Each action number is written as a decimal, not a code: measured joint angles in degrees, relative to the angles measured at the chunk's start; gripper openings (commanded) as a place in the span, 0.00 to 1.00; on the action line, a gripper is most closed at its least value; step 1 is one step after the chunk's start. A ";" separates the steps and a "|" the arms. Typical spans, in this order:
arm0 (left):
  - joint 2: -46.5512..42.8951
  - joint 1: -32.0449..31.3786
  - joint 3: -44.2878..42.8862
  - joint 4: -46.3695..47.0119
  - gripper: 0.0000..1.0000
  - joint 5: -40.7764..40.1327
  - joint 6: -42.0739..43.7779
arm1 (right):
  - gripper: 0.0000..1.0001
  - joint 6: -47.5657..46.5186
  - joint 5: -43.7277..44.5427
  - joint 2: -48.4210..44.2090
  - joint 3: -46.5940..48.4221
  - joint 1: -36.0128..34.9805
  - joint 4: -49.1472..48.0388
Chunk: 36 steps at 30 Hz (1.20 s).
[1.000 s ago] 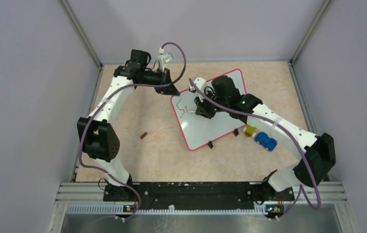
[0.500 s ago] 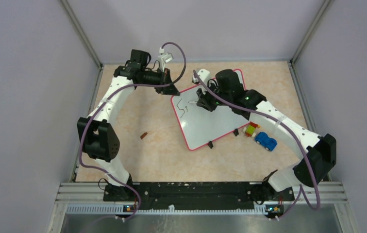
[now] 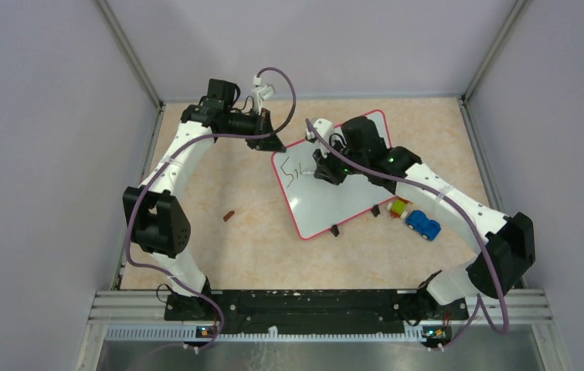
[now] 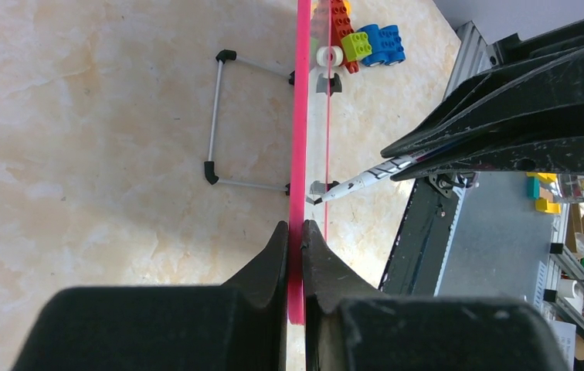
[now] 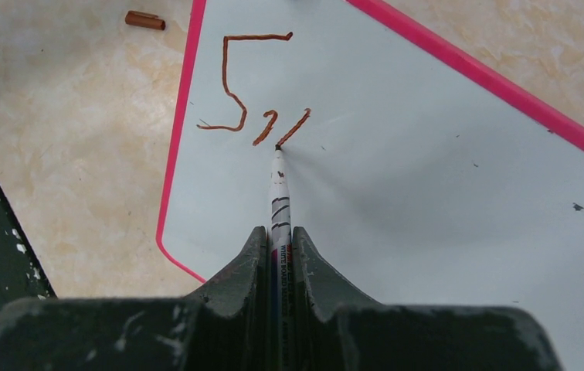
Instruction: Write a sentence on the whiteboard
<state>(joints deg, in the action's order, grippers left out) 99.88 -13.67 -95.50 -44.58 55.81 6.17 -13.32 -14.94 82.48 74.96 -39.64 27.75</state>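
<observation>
The marker (image 5: 279, 185) is clenched in the right gripper (image 5: 280, 236), tip set on the sentence (image 5: 231, 85) at its rightmost stroke, near the left edge of the whiteboard (image 5: 428, 193); blank surface is left rightward. The whiteboard's edge is pinched by the left gripper (image 4: 295, 232).

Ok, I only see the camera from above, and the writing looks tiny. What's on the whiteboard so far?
Observer: The right wrist view shows the writing: a big 5, then two short slanted strokes, brownish-red.
Operator: Is the pen touching?
Observer: Yes. The marker tip rests on the whiteboard at the end of the last stroke.
Operator: What's the left arm doing?
Observer: In the left wrist view, the left gripper has its jaws shut on the whiteboard's edge.
</observation>
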 measured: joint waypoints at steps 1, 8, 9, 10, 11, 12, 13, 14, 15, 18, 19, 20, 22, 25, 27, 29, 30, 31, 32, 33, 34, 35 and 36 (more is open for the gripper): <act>0.00 0.00 0.04 0.02 0.00 0.00 0.00 | 0.00 0.00 -0.24 -0.04 -0.35 -0.07 0.13; 0.00 0.02 0.07 0.00 0.00 0.09 0.00 | 0.00 0.04 -0.26 -0.26 -1.46 -1.16 0.59; 0.00 0.02 0.07 0.02 0.00 0.07 0.00 | 0.00 0.07 -0.15 -0.26 -1.46 -1.14 0.59; 0.00 0.02 0.07 0.00 0.00 0.07 0.00 | 0.00 0.13 -0.13 -0.26 -1.46 -1.14 0.61; 0.00 0.02 0.07 0.02 0.00 0.07 -0.02 | 0.00 0.24 -0.11 -0.26 -1.42 -1.11 0.59; 0.00 0.02 0.07 0.02 0.00 0.09 -0.02 | 0.00 0.44 -0.11 -0.26 -1.36 -1.05 0.61; 0.00 0.02 0.07 0.04 0.00 0.09 -0.02 | 0.00 0.52 -0.09 -0.26 -1.27 -0.94 0.66; 0.00 0.02 0.07 0.04 0.00 0.13 -0.02 | 0.00 0.66 -0.02 -0.24 -0.92 -0.79 0.87; 0.00 0.02 0.07 0.02 0.00 0.15 -0.02 | 0.00 0.81 0.15 -0.24 -0.57 -0.61 0.87; 0.00 0.02 0.07 0.02 0.00 0.33 -0.02 | 0.00 0.98 0.83 -0.24 0.98 0.35 0.55; 0.00 0.02 0.07 0.00 0.00 0.35 -0.02 | 0.00 0.98 1.09 -0.24 1.55 0.68 0.33; 0.00 0.02 0.07 0.00 0.00 0.35 -0.02 | 0.00 0.98 1.33 -0.24 1.99 0.96 0.15; 0.00 0.02 0.07 0.00 0.00 0.39 -0.02 | 0.00 0.98 1.57 -0.24 2.49 1.36 -0.31; 0.00 0.02 0.07 0.00 0.00 0.39 -0.02 | 0.00 0.98 1.81 -0.22 2.71 1.66 -0.31; 0.00 0.02 0.07 0.00 0.00 0.39 -0.02 | 0.00 0.96 1.81 -0.22 2.71 1.68 -0.26; 0.00 0.02 0.07 0.00 0.00 0.39 -0.02 | 0.00 0.94 1.84 -0.24 2.69 1.68 -0.26; 0.00 0.02 0.07 0.00 0.00 0.39 -0.02 | 0.00 0.94 1.81 -0.22 2.62 1.68 -0.26; 0.00 0.02 0.07 0.00 0.00 0.37 -0.02 | 0.00 0.92 1.81 -0.22 2.47 1.68 -0.26; 0.00 0.02 0.07 0.00 0.00 0.33 -0.02 | 0.00 0.90 1.77 -0.24 2.27 1.68 -0.20; 0.00 0.02 0.07 0.02 0.00 0.26 0.00 | 0.00 0.92 1.68 -0.24 2.03 1.68 -0.11; 0.00 0.02 0.07 0.02 0.00 0.24 0.00 | 0.00 0.92 1.53 -0.24 1.77 1.68 -0.04; 0.00 0.02 0.07 0.00 0.00 0.11 0.00 | 0.00 0.92 1.27 -0.28 1.44 1.68 -0.04; 0.00 0.02 0.07 0.02 0.00 0.04 0.00 | 0.00 0.92 0.96 -0.35 1.05 1.68 -0.04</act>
<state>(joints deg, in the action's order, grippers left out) 99.88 -13.65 -95.44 -44.56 55.86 6.17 -12.40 -13.98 82.13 76.01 -37.95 27.70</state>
